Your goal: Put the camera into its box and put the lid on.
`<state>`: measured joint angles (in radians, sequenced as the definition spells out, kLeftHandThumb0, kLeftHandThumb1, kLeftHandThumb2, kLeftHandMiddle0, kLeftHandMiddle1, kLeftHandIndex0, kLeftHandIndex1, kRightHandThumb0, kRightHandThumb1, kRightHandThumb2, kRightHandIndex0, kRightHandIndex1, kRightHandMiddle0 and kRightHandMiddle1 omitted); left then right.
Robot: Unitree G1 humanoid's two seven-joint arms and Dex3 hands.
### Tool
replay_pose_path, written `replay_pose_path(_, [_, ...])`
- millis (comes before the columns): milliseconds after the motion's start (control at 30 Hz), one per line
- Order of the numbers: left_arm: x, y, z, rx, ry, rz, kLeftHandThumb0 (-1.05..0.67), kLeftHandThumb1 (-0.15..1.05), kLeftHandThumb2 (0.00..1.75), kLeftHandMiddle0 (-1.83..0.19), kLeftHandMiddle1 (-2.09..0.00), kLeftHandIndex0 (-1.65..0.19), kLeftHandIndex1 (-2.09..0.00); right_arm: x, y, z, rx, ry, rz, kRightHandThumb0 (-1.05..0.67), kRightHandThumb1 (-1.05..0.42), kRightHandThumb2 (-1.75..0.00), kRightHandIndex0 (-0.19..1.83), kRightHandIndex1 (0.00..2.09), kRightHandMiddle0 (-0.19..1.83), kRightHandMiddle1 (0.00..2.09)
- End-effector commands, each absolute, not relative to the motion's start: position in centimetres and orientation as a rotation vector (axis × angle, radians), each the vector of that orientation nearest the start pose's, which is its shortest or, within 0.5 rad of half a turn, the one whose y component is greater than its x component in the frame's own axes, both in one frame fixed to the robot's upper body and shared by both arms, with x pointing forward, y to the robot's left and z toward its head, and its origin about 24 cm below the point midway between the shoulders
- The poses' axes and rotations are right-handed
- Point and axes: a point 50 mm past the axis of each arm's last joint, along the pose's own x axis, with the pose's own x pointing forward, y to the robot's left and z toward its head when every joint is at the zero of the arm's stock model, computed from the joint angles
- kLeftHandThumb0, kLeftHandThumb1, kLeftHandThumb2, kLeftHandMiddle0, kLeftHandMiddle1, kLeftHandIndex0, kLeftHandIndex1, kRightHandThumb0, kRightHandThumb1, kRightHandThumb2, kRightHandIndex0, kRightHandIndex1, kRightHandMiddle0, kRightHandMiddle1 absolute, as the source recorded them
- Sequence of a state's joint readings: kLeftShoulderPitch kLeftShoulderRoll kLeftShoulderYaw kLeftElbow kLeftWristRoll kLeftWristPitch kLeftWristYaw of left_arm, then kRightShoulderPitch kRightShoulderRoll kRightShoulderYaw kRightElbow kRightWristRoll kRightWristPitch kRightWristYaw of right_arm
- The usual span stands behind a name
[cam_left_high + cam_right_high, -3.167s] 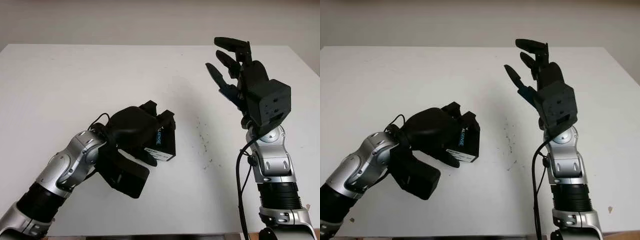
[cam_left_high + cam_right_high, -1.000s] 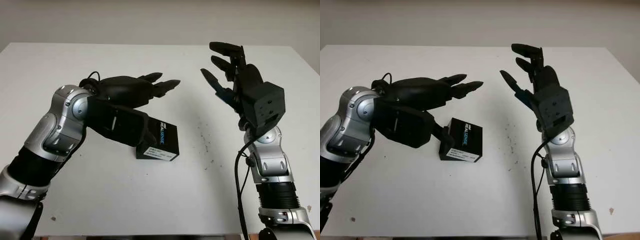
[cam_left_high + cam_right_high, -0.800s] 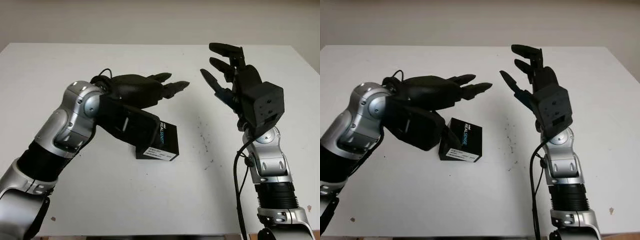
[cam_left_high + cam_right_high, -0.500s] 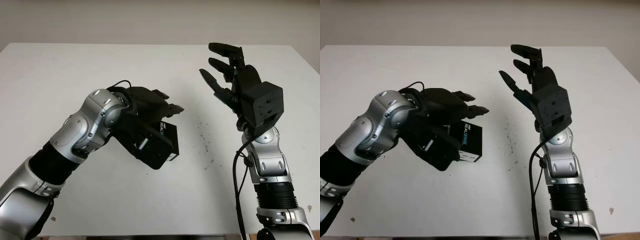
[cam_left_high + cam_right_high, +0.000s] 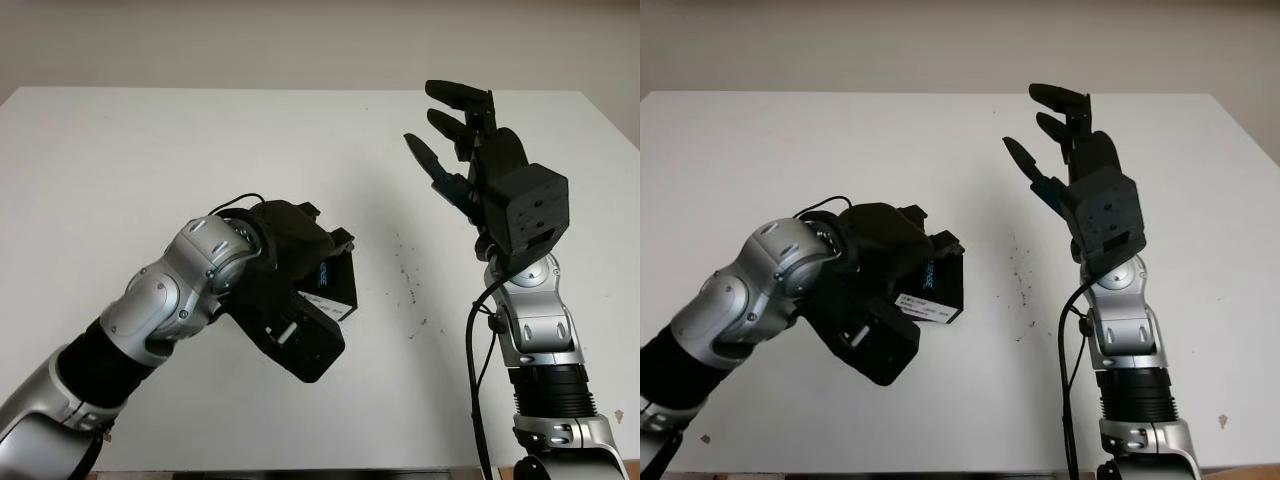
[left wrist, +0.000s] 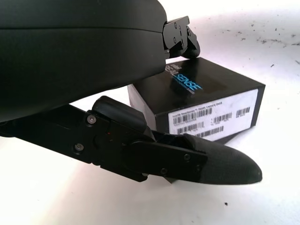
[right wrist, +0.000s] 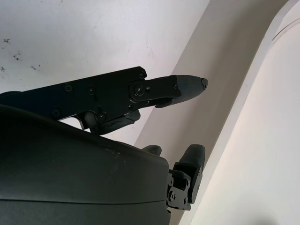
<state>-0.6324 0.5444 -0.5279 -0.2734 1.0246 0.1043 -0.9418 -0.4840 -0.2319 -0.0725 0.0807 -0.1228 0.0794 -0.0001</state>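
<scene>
Fingers (image 6: 206, 164) of the left hand (image 5: 295, 265) curled around the black box (image 6: 206, 101) (white label strip on its side, lid on), which sat on the white worktop (image 5: 150, 150) a little left of centre; one finger ran along the box's labelled side and others hooked over its far top edge, though whether they actually gripped it could not be told. Right hand (image 5: 480, 165) was raised above the worktop's right part, open and holding nothing, well apart from the box. Dark specks (image 5: 408, 285) dotted the worktop between box and right arm.
</scene>
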Motion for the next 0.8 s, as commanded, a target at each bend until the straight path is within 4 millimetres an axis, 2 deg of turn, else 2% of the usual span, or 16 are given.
replay_pose_path(0, [28.5,8.1,16.9,1.875,-0.166,-0.721,-1.05,1.05,0.26,0.19,-1.19,0.14,-0.54,33.0,-18.0,16.9,-0.325,-0.351,-0.046,-0.47,-1.05,-0.23,0.04,0.53,-0.15,0.98])
replay_pose_path(100, [28.4,8.2,16.5,1.867,-0.184,-0.683,-1.02,1.05,0.24,0.19,-1.38,0.10,-0.58,33.0,-18.0,16.9,-0.313,-0.349,-0.044,-0.47,-1.05,-0.23,0.04,0.50,-0.14,0.95])
replay_pose_path(200, [28.5,8.3,16.1,1.861,-0.192,-0.666,-0.99,1.05,0.22,0.19,-1.38,0.09,-0.62,33.1,-18.0,16.8,-0.312,-0.348,-0.043,-0.48,-1.05,-0.22,0.05,0.49,-0.14,0.96])
replay_pose_path(333, [28.5,8.4,15.7,1.790,-0.213,-0.640,-0.87,1.05,0.20,0.13,-1.11,0.11,-0.73,33.1,-18.0,16.8,-0.323,-0.349,-0.044,-0.48,-1.05,-0.22,0.07,0.49,-0.14,0.98])
replay_pose_path(400, [28.6,8.5,15.5,1.736,-0.238,-0.613,-0.73,1.05,0.26,0.07,-1.25,0.11,-1.08,33.1,-18.0,16.7,-0.319,-0.344,-0.044,-0.47,-1.05,-0.22,0.07,0.49,-0.14,0.98])
replay_pose_path(500, [29.0,8.5,15.3,1.628,-0.209,-0.589,-0.60,1.05,0.30,-0.01,-1.35,0.11,-1.26,33.1,-17.9,16.7,-0.311,-0.344,-0.039,-0.47,-1.05,-0.21,0.07,0.48,-0.15,0.99])
replay_pose_path(567, [29.2,8.5,15.3,1.530,-0.215,-0.574,-0.47,1.05,0.27,-0.19,-1.85,0.03,-1.47,33.1,-18.0,16.7,-0.321,-0.349,-0.037,-0.47,-1.05,-0.22,0.07,0.47,-0.16,0.99])
replay_pose_path(600, [29.2,8.6,15.3,1.498,-0.230,-0.569,-0.40,1.05,0.24,-0.35,-1.97,-0.02,-1.60,33.1,-18.0,16.7,-0.324,-0.351,-0.037,-0.47,-1.05,-0.22,0.07,0.47,-0.16,0.99])
replay_pose_path(633, [29.2,8.6,15.4,1.470,-0.249,-0.561,-0.31,1.05,0.20,-0.54,-2.04,-0.05,-1.67,33.1,-18.0,16.7,-0.329,-0.352,-0.037,-0.46,-1.05,-0.22,0.08,0.47,-0.16,0.99])
replay_pose_path(700, [29.3,8.7,15.4,1.442,-0.271,-0.547,-0.24,1.05,0.14,-0.72,-2.08,-0.08,-1.70,33.1,-18.0,16.7,-0.327,-0.352,-0.037,-0.46,-1.05,-0.22,0.08,0.47,-0.16,0.99])
replay_pose_path(767, [29.3,8.8,15.5,1.427,-0.285,-0.535,-0.20,1.05,0.14,-0.77,-2.09,-0.09,-1.81,33.1,-18.0,16.7,-0.322,-0.350,-0.038,-0.46,-1.05,-0.22,0.07,0.47,-0.17,0.99])
